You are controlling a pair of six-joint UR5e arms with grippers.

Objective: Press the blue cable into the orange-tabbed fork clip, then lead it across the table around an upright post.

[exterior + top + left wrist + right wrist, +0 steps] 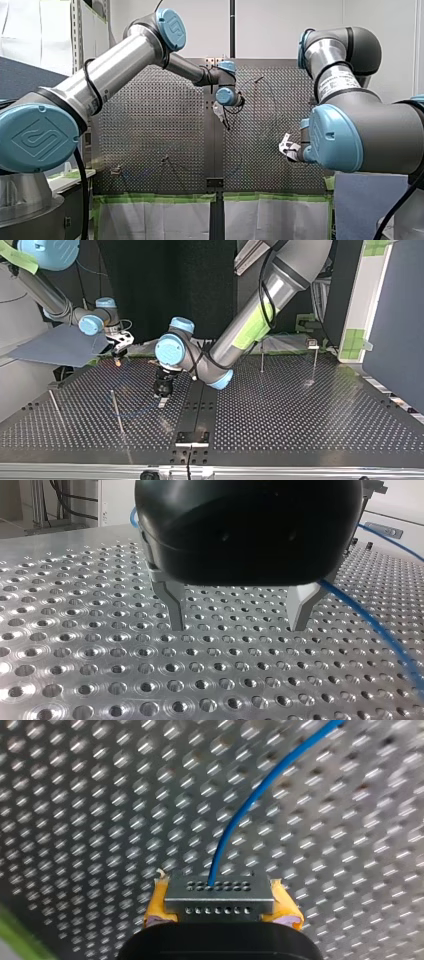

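In the right wrist view my right gripper (220, 912) is shut, its yellow pads (157, 907) tight against a grey perforated block. The blue cable (250, 800) comes out of the middle of that block and curves away over the perforated table. In the left wrist view my left gripper (237, 627) stands open just above the plate, with nothing between its metal fingers (172, 607). The blue cable (372, 627) runs past beside one finger. In the top view my left gripper (162, 392) hangs near the table's middle and my right gripper (119, 351) at the far left. I cannot make out the fork clip.
Thin upright posts stand on the perforated table (300, 425): one (116, 410) ahead of my right gripper, another (55, 405) further left, and two (262, 357) (315, 360) at the top view's far right. A black strip (197, 410) runs down the table's middle.
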